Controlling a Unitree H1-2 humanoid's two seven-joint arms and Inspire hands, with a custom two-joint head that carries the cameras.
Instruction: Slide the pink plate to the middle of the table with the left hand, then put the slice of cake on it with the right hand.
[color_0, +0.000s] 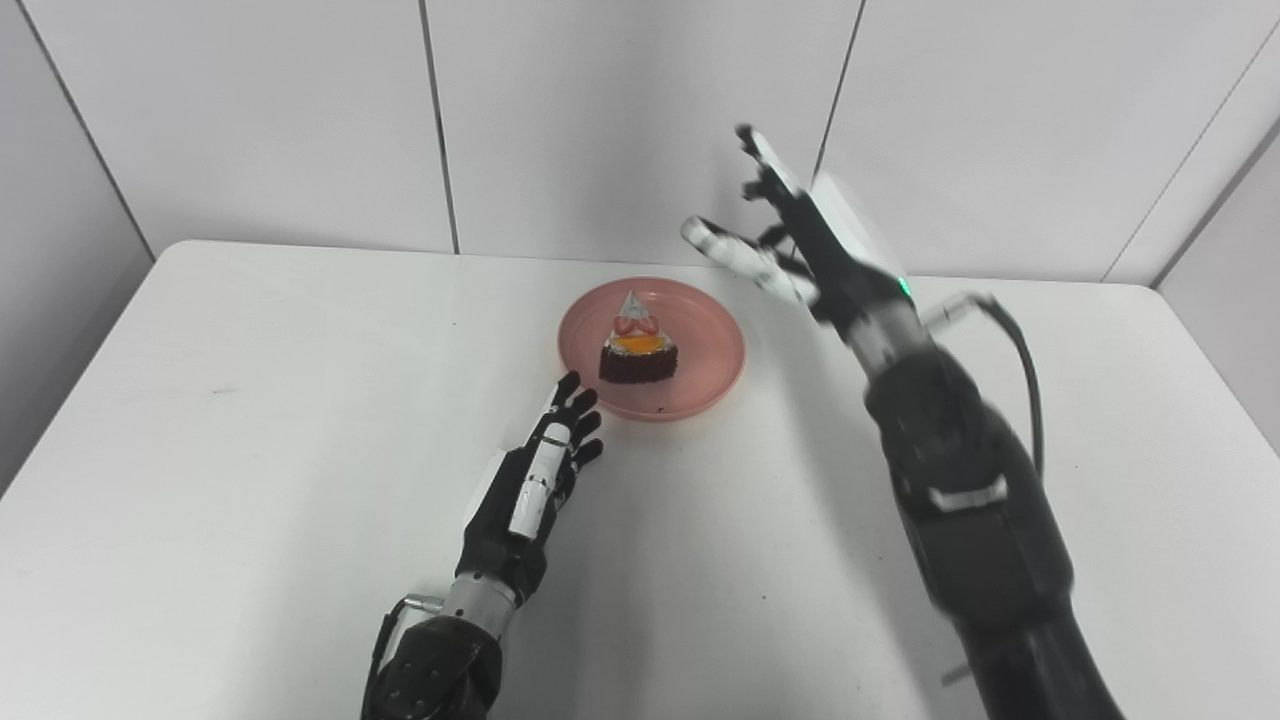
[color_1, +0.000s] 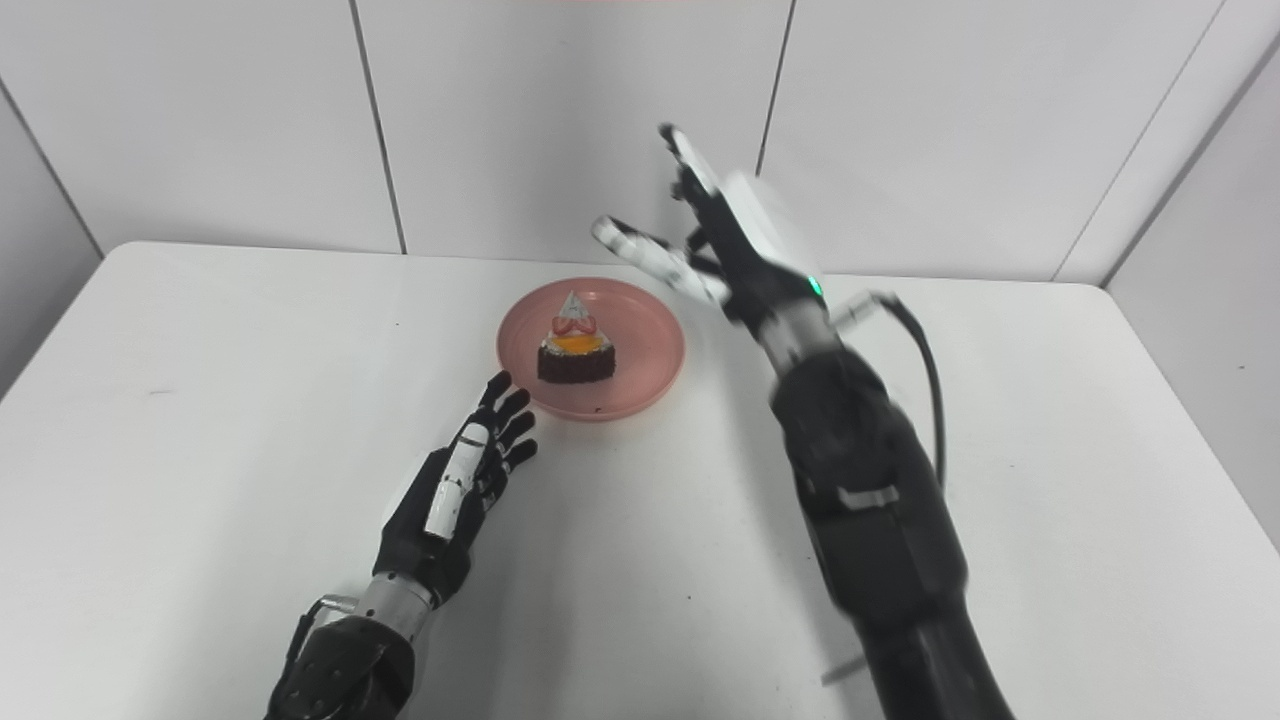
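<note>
- Two hands, one plate (color_0: 700, 375) and one cake (color_0: 638, 345) show in the left eye view, all over one white table (color_0: 250, 450).
- Left eye view: the plate lies near the table's middle, toward the far edge, with the cake standing on it, pointed end away from the camera.
- Left eye view: the left hand (color_0: 535, 480) lies low over the table at the plate's near-left rim, fingers straight and spread, holding nothing; whether the fingertips touch the rim is hard to tell.
- Left eye view: the right hand (color_0: 790, 240) is raised above the table to the right of the plate, fingers apart and empty, blurred so its outline is soft.
- Left eye view: both forearms are cut off by the bottom edge, and the right forearm hides a strip of table behind it.
- Right eye view: the same single plate (color_1: 650, 375) and single cake (color_1: 575, 350) appear, shifted leftward in the picture.
- Right eye view: the left hand (color_1: 455, 490) shows no gap of table between fingertips and rim.
- Right eye view: the right hand (color_1: 725, 240) is again spread, empty and smeared, clear of the plate.
</note>
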